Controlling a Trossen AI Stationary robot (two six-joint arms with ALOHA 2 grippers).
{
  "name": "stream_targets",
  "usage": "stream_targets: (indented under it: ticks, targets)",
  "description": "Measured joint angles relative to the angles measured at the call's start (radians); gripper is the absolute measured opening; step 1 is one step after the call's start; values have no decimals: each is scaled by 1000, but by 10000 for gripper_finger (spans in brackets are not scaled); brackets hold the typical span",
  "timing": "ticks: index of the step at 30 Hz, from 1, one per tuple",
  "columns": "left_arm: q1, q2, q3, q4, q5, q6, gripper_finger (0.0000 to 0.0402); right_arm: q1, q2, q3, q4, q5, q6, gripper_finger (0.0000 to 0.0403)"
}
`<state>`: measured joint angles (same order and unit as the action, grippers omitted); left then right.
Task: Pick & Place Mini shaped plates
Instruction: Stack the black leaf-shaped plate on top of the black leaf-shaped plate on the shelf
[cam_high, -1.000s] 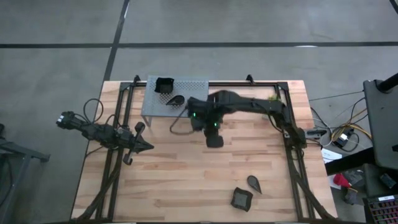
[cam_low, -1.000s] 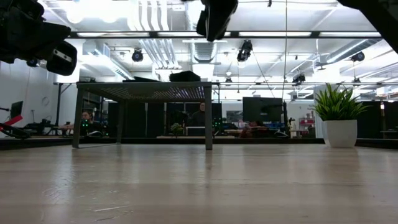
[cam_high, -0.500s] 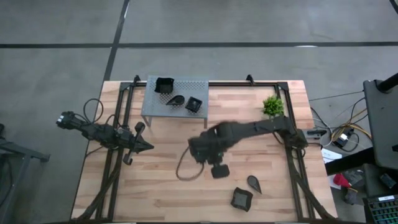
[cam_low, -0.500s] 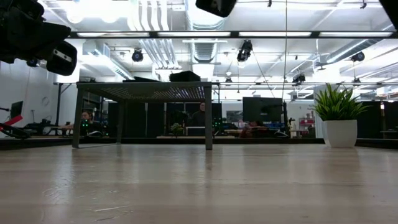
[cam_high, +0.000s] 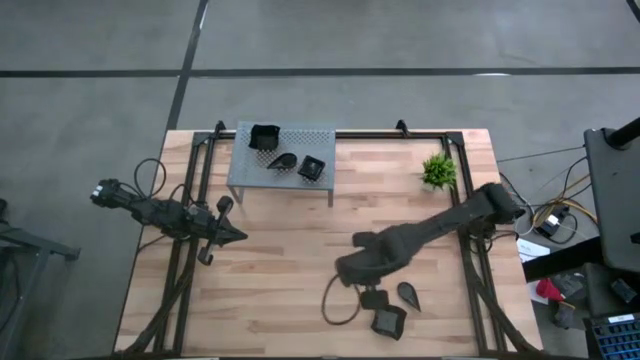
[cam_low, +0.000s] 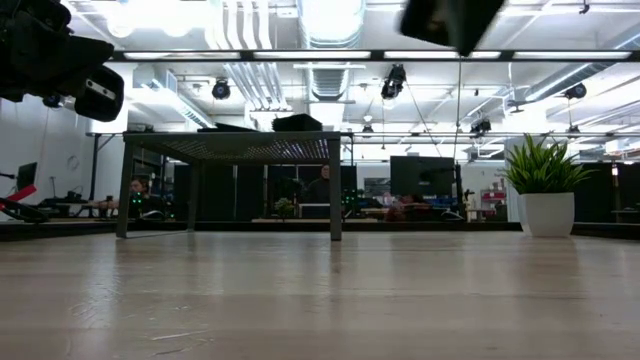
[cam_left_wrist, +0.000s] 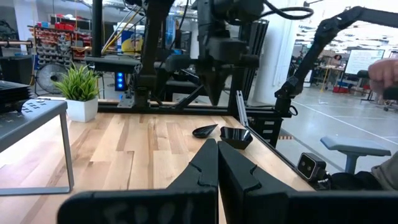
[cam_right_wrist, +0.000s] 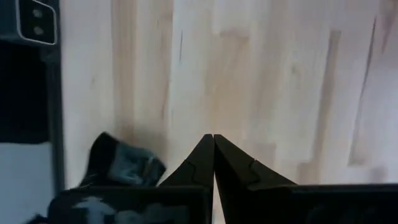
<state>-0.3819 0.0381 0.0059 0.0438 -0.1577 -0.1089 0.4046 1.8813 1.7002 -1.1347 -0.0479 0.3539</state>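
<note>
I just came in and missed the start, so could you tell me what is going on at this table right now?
The robot is sorting small black shaped plates. Three of them sit on the grey perforated metal stand at the far edge of the wooden table. The right end effector, shut and holding nothing, hangs over the near side, right beside the two left there: a teardrop-shaped black plate and a squarish black plate. The left end effector waits shut at the left side.
</note>
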Motion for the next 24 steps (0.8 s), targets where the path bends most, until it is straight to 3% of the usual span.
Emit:
stream_targets:
  ticks: [8, 18, 24]
  targets:
    - [0, 0, 0, 0, 0, 0, 0, 58, -256, -391, 218, -1, 318, 8]
    - [0, 0, 0, 0, 0, 0, 0, 112, -445, -739, 257, -14, 783, 8]
    - [0, 0, 0, 0, 0, 0, 0, 119, -477, -856, 387, -62, 793, 8]
